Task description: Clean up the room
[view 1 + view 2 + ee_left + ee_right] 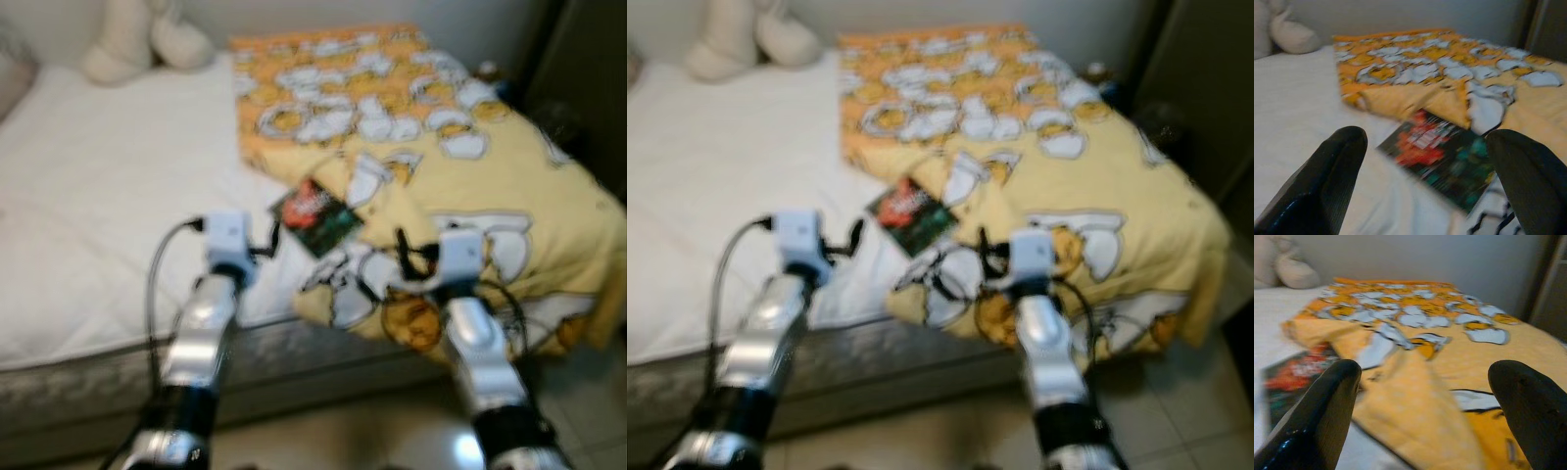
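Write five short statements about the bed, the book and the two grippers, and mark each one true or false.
1. A dark book with a red cover design lies on the white mattress. True.
2. The yellow blanket covers the whole bed. False: it covers only the robot's right side; the left side is bare white.
3. The left gripper is shut on the book. False: its fingers are spread open, and the book lies beyond them, unheld.
4. The right gripper is open, pointed at the blanket. True.
5. A cream plush toy sits at the near edge of the bed. False: it sits at the far end, by the wall.
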Controlling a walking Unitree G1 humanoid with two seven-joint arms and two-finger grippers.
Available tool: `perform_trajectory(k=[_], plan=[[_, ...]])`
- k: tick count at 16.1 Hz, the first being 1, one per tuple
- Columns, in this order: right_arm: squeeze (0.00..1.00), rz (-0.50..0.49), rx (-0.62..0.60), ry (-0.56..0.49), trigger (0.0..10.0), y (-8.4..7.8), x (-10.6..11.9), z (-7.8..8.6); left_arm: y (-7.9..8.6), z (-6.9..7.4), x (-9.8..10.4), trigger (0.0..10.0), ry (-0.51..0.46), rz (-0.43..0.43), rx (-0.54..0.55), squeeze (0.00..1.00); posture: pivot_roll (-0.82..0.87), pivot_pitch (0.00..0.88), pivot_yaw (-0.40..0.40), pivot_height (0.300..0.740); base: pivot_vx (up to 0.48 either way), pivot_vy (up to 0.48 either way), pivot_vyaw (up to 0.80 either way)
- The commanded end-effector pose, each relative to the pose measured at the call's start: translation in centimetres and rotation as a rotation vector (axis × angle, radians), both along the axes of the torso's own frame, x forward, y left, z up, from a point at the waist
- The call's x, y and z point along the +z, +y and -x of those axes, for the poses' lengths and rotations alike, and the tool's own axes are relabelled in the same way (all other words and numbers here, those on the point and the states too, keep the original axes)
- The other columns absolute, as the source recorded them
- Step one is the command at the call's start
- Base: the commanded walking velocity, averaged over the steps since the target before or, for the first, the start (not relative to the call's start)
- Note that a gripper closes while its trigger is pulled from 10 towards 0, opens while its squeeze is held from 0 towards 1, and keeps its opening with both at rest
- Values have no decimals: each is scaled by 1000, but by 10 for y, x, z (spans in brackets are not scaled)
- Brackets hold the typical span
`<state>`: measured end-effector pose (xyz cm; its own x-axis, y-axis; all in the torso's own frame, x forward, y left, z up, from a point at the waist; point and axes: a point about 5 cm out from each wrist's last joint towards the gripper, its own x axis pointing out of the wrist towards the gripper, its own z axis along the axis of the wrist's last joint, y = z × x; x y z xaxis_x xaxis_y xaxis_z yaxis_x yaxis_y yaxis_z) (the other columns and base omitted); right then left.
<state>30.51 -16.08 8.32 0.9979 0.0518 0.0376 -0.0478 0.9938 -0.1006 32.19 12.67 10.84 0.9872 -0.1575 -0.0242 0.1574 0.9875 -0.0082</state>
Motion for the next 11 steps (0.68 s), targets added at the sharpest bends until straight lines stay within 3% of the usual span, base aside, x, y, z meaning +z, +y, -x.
perform_trajectory(k=[1,3,6,8,9,11], plan=[[0,-8,35,-22,10000,12,5,-5,13,-2,-1,10000,6,-4,40,0,-119,0,65,740,480,0,0],[0,-7,38,-23,10000,12,5,-5,14,-2,-1,10000,9,6,48,0,-118,0,65,740,424,0,0],[0,-14,62,-16,10000,16,4,-6,14,-2,-2,10000,17,0,43,0,-112,0,64,740,0,426,0],[0,-39,51,4,10000,15,4,-10,14,-1,-1,10000,14,-1,37,0,-105,0,66,740,399,264,0],[0,-49,49,22,10000,14,3,-13,14,-1,0,10000,10,-13,35,0,-105,0,68,740,439,0,0],[0,-91,59,92,10000,13,7,-35,17,0,2,10000,0,-38,41,0,-87,0,78,740,0,0,0]])
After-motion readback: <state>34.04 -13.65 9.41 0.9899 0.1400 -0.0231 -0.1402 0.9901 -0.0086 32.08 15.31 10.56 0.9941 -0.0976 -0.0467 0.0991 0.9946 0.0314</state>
